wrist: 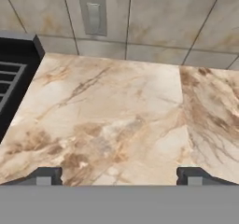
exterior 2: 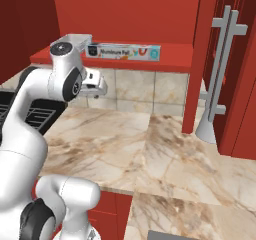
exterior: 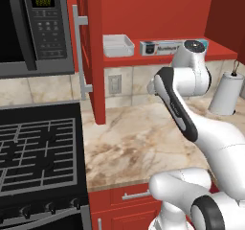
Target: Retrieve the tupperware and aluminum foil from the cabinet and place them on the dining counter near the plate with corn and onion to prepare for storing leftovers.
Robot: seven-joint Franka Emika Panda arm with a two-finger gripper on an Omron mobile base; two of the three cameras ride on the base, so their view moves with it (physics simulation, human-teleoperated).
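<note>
Claw (wrist: 119, 176) spread wide, holding nothing, hangs over marbled countertop (wrist: 116, 120) nr stove (wrist: 9, 83), facing tiled wall w/ outlet (wrist: 94, 14). Tupperware (exterior: 118, 45) & aluminum foil box (exterior 2: 124, 51) sit side by side on open red cabinet's shelf (exterior: 167, 59), above arm.

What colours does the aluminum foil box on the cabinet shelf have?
The aluminum foil is white-grey with a teal end and dark print, clearest in the right base view.
</note>
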